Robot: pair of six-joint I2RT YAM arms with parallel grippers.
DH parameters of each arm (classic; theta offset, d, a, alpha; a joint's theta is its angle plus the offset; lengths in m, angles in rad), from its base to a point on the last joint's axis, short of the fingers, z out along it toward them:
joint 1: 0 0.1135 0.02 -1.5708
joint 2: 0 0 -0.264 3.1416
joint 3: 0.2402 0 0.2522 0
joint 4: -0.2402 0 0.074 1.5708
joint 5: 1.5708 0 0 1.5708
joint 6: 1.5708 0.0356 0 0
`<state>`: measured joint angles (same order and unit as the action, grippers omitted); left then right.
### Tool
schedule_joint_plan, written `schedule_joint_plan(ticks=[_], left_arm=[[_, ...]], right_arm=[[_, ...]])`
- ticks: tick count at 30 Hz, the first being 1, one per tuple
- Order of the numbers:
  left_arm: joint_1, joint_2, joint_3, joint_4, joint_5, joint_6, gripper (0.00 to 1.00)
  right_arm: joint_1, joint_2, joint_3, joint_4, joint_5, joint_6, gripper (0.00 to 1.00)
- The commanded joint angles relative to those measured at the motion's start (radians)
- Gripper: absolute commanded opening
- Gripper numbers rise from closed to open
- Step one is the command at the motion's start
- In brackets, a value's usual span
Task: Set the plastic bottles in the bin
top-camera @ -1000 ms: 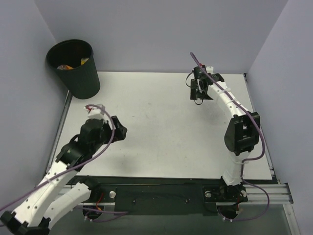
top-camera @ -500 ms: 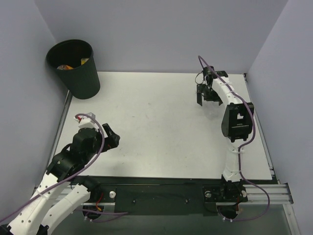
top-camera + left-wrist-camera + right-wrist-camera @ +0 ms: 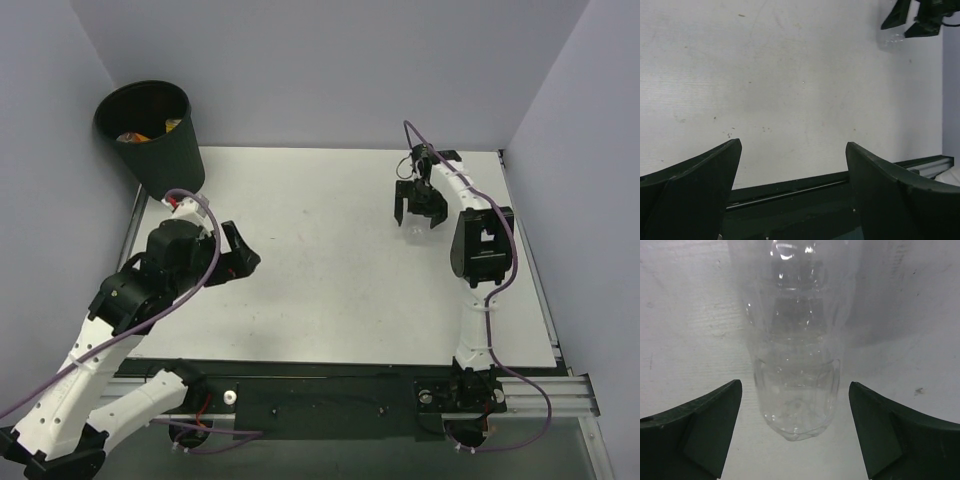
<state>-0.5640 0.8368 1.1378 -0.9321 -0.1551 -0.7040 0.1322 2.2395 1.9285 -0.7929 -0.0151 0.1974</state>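
The clear bottle (image 3: pixel 795 390) is seen lying on the white table (image 3: pixel 320 270) towards the far right of the surface, and it is framed by the right gripper (image 3: pixel 417 214), which is lowered over it. In the right wrist view the dark fingers (image 3: pixel 705 430) are spread to either side of the bottle, with a strip of bare table left between each finger and the see-through body, so nothing is pinched. The base of the bottle, between the fingers, can be told through the transparent plastic. The left gripper (image 3: pixel 247 252) is held over the near left part of the table, well apart from the bottle. Its fingers (image 3: pixel 690 190) are spread wide, and only bare table and the dark rail (image 3: pixel 815 182) at the near edge are seen between them. The bin (image 3: pixel 168 165) is stood at the far left corner, on the table, and the orange and yellow bottles (image 3: pixel 135 134) are glimpsed inside it, mostly hidden by its black wall
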Motion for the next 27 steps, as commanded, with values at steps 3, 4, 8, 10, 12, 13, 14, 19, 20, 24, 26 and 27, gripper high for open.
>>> schedule_joint_plan(ticks=[3,4,8,10,12,13,14,19,20,24,26,27], left_arm=[[0.0,0.137,0.122,0.054,0.112,0.066,0.97],[0.0,0.142,0.113,0.071,0.103,0.061,0.97],[0.056,0.217,0.134,0.11,0.248,0.075,0.97],[0.081,0.275,0.197,0.073,0.255,0.101,0.97],[0.11,0.323,0.243,0.062,0.287,0.118,0.97],[0.151,0.361,0.258,0.073,0.316,0.124,0.97],[0.194,0.386,0.264,0.076,0.395,0.118,0.97],[0.219,0.459,0.234,0.254,0.537,0.026,0.97],[0.222,0.461,0.214,0.306,0.54,0.0,0.97],[0.234,0.479,0.13,0.49,0.561,-0.089,0.97],[0.234,0.482,0.079,0.577,0.578,-0.13,0.97],[0.234,0.482,0.068,0.604,0.577,-0.14,0.97]], right_arm=[[-0.006,-0.031,-0.075,-0.003,-0.026,0.037,0.72],[-0.008,-0.04,-0.082,0.015,-0.034,0.043,0.68],[-0.019,-0.11,-0.161,0.069,-0.088,0.077,0.45],[-0.019,-0.176,-0.228,0.116,-0.106,0.103,0.41],[-0.011,-0.259,-0.313,0.171,-0.152,0.134,0.4],[-0.003,-0.315,-0.342,0.222,-0.183,0.149,0.4],[0.019,-0.355,-0.43,0.26,-0.203,0.18,0.4],[0.234,-0.631,-0.707,0.513,-0.339,0.246,0.4],[0.257,-0.652,-0.764,0.54,-0.371,0.275,0.4],[0.38,-0.768,-0.917,0.751,-0.482,0.413,0.4],[0.431,-0.787,-0.945,0.823,-0.518,0.451,0.4],[0.466,-0.788,-0.935,0.816,-0.519,0.451,0.4]])
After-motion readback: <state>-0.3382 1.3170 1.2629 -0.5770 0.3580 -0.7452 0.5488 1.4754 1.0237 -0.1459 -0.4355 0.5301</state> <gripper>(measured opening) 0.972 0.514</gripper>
